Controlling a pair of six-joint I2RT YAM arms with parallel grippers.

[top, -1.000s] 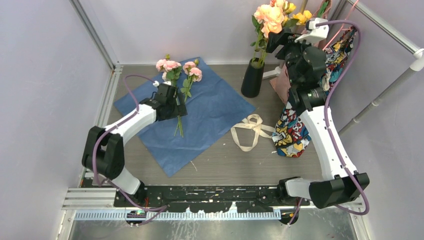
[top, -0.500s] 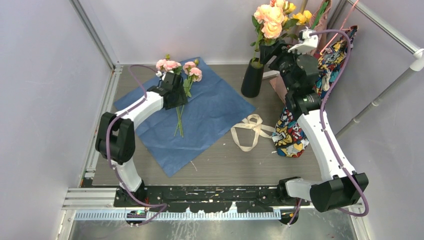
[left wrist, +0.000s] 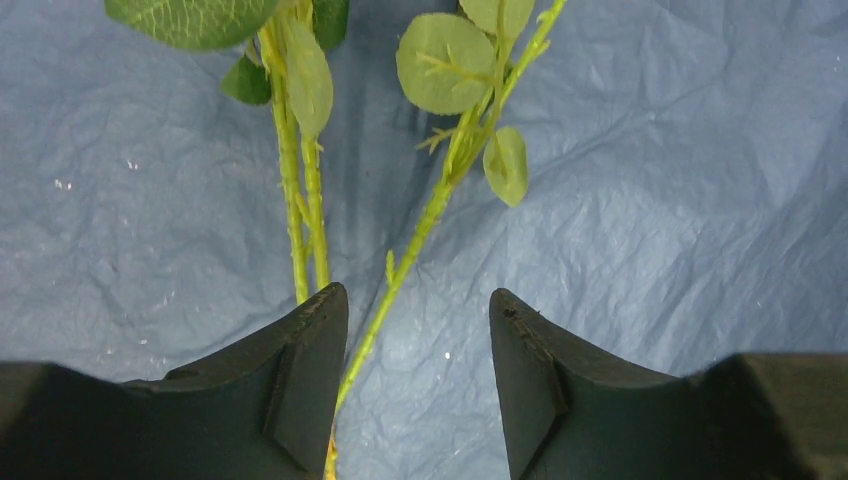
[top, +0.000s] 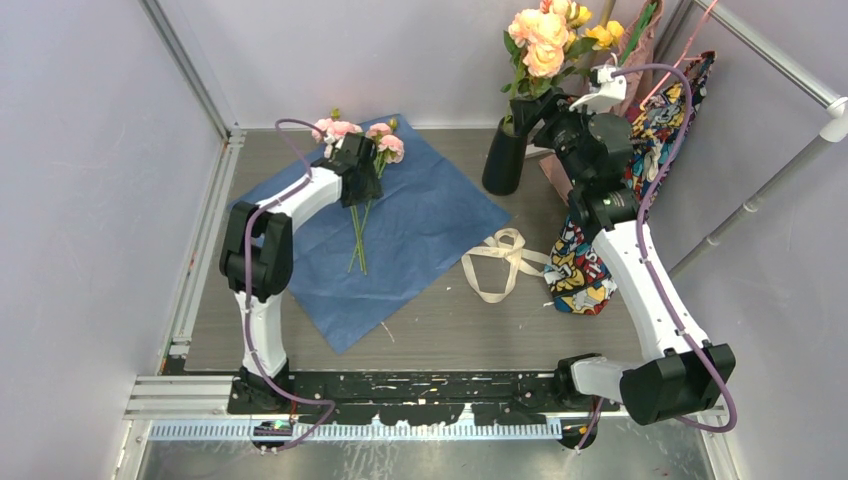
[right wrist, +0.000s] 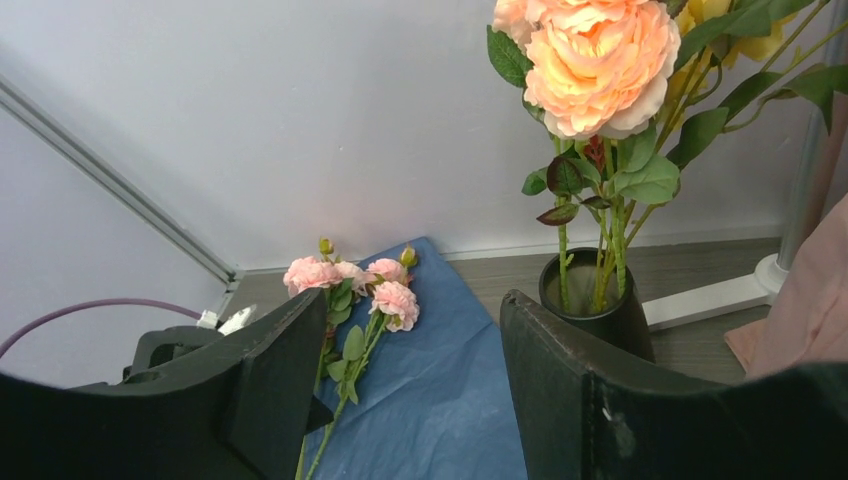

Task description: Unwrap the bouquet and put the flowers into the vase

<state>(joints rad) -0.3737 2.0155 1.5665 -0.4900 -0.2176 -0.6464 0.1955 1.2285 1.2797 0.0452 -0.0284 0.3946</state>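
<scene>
Left arm (top: 300,200) stretched forward, its end effector (left wrist: 418,295) part open astride the flowers (left wrist: 445,62).

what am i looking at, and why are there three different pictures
These are two robot arms bolted to a table: the left arm and the right arm. The wide picture is from a fixed camera above and behind them. The other two are from a camera on each wrist, so the dark shapes below are that arm's own jaws. On the table lie an unfolded blue paper with pink roses on it, a cream ribbon and a patterned fabric. A black vase holds peach and yellow flowers. The left jaws stand open around one rose stem; the right jaws are open and hold nothing.
</scene>
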